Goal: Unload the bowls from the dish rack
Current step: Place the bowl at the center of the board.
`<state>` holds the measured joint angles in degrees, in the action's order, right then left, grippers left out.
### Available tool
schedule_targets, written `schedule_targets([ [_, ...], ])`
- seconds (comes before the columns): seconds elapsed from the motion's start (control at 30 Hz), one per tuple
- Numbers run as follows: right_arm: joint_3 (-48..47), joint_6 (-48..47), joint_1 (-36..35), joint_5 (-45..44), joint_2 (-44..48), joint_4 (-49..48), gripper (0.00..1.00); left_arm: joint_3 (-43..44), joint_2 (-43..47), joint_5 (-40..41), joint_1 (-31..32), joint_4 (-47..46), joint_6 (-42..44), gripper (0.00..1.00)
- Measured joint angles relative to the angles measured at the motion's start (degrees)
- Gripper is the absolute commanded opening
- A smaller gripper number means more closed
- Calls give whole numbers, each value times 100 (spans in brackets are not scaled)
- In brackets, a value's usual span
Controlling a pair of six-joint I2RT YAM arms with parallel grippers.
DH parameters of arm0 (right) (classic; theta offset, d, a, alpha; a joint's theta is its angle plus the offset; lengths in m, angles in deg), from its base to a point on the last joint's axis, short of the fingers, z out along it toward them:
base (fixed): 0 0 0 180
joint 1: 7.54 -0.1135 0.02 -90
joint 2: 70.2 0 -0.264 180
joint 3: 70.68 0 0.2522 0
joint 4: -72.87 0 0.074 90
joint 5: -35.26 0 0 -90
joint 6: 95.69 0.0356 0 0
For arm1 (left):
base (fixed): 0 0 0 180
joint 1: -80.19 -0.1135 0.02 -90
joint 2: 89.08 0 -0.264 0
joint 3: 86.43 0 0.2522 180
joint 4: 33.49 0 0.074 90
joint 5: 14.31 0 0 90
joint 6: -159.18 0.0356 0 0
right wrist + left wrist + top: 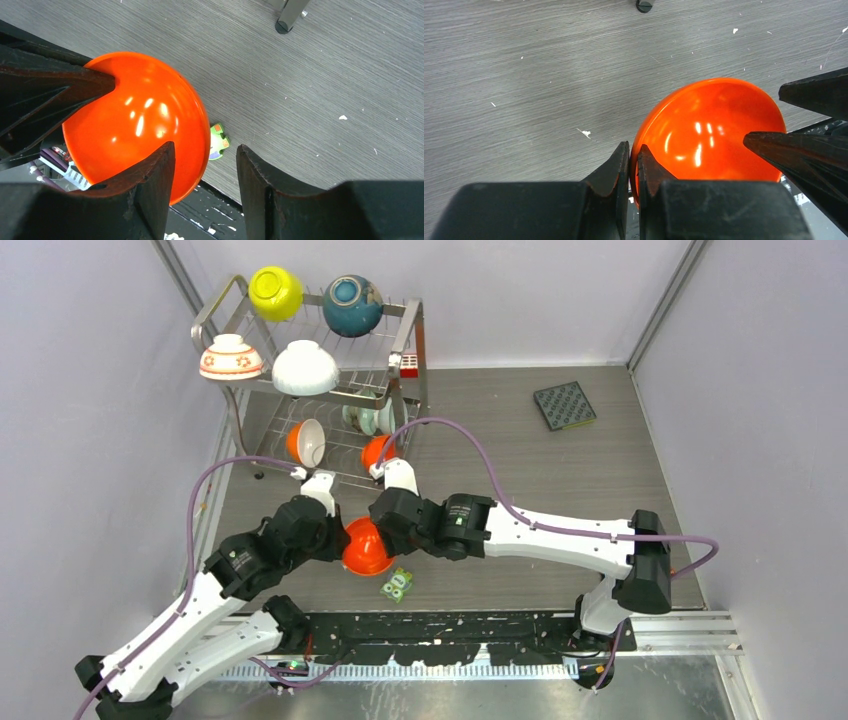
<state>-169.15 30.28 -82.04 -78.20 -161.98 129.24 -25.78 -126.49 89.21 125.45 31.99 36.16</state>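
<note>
An orange bowl hangs well above the table in front of the dish rack. My left gripper is shut on its rim. My right gripper is open and straddles the opposite rim, one finger inside the bowl, the other outside with a gap. On the rack's top tier sit a yellow-green bowl, a teal bowl, a flowered white bowl and a plain white bowl. Lower down are two orange bowls and a pale green one.
A small green toy piece lies on the table right beside the held bowl, also seen as the green piece. A dark square mat lies at the back right. The black base plate runs along the near edge. A rack foot stands close.
</note>
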Motion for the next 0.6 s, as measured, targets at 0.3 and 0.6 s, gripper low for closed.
schedule_targets([
  [0.3, 35, 190, 2, -44, -251, -153, 41, 0, 68, 92, 13, 17, -181, 0],
  [0.6, 184, 647, 9, -131, -321, -387, 23, 0, 96, 271, 15, 162, -426, 1],
])
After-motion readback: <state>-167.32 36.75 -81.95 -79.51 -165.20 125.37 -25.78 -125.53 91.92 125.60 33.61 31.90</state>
